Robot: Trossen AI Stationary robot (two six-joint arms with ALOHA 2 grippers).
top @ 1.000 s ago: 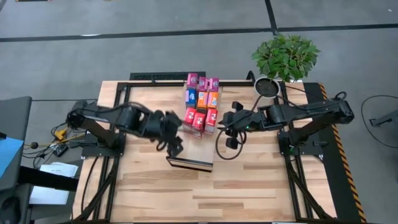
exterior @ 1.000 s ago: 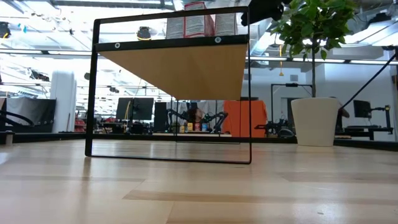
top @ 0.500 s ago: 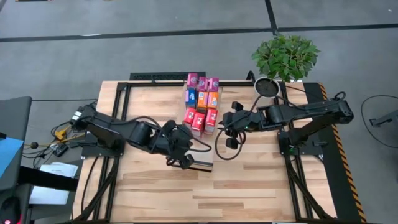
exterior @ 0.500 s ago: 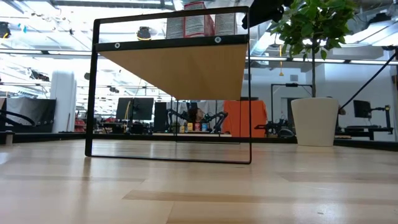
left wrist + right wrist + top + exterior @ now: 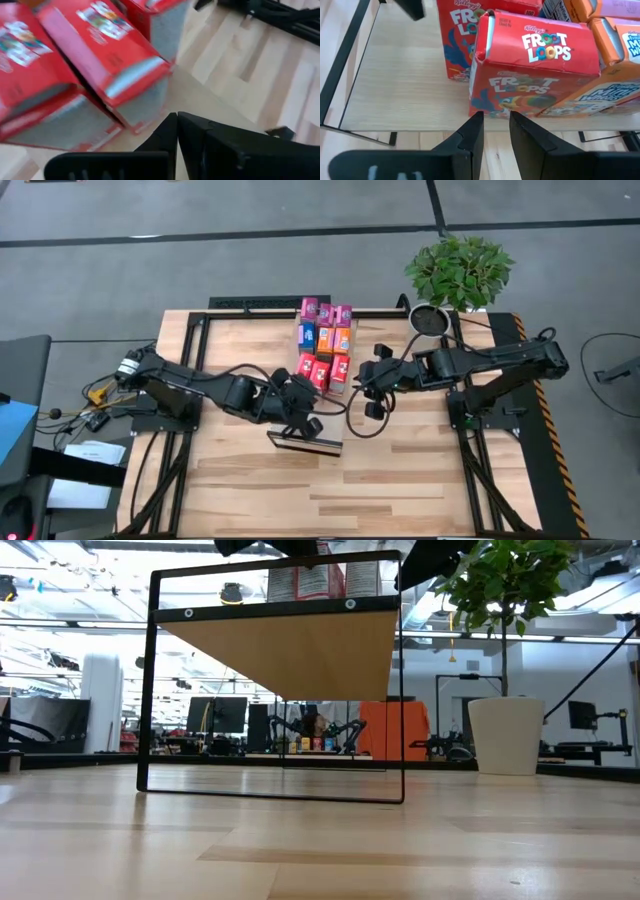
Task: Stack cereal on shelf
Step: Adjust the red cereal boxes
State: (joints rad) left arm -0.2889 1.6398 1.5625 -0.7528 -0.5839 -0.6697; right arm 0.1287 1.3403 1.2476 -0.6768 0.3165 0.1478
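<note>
Several small cereal boxes (image 5: 325,345), red, orange, blue and magenta, stand upright on their bases in a tight cluster on the shelf's pale plank top (image 5: 405,75). In the low view the shelf (image 5: 290,650) is a plank carried in a black frame. My left gripper (image 5: 303,394) is shut and holds nothing. It is over the plank, just on the near-left side of the red boxes (image 5: 115,65). My right gripper (image 5: 358,380) stands on the right side of the cluster. Its fingers are a narrow gap apart with nothing between them, pointing at a red box (image 5: 535,70). My right gripper's fingertips (image 5: 476,120) come slanting down from the table's right side and stand at the lower edge of the red box's end face (image 5: 495,107). Whether they touch it I cannot tell.
A potted plant (image 5: 460,270) stands at the far right corner. The table's black frame (image 5: 250,304) runs along the far edge, and the shelf's near end (image 5: 305,443) lies mid-table. Bare tabletop (image 5: 400,480) lies nearer.
My left arm has reached toward the table's right edge, bringing its gripper from left of the cluster up to the red boxes. Its dark shape now shows at the top of the low view. The boxes and my right gripper have stayed put.
</note>
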